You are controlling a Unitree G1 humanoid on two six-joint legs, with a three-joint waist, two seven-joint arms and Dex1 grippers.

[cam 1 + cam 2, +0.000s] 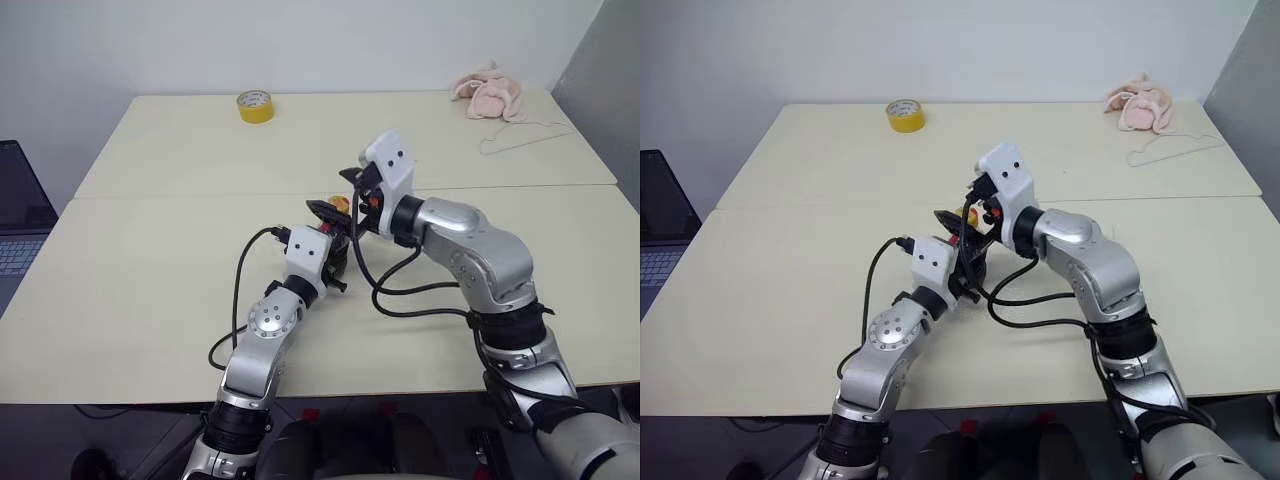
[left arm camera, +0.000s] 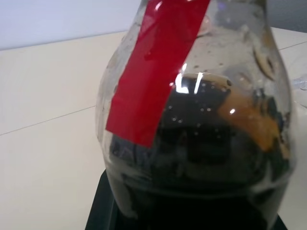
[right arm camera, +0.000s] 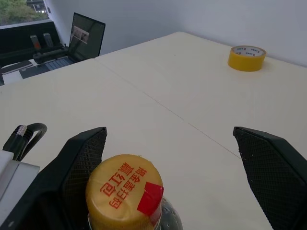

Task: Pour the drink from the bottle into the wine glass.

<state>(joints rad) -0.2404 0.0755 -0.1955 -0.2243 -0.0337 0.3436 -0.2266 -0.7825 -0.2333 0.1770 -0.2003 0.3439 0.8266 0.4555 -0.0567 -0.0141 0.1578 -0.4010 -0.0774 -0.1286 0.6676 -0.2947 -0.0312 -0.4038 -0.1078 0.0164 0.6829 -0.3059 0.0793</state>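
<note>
The bottle [image 2: 192, 143] stands upright near the middle of the table [image 1: 150, 290], with my left gripper [image 1: 337, 243] shut on its bulbous body. It is clear plastic with a red label [image 2: 153, 72], and the dark brown drink [image 2: 201, 191] fills its lower part. On top sits its yellow cap [image 3: 125, 191], also seen from above as the cap [image 1: 339, 205]. My right gripper [image 3: 169, 130] is open at cap height, with one finger on each side of the cap and not touching it. The wine glass is only partly in view.
A yellow tape roll [image 1: 254, 105] lies at the table's far left. At the far right lie a pink cloth [image 1: 490, 92] and a thin white cord [image 1: 520, 135]. A laptop [image 1: 15, 220] sits beyond the table's left edge.
</note>
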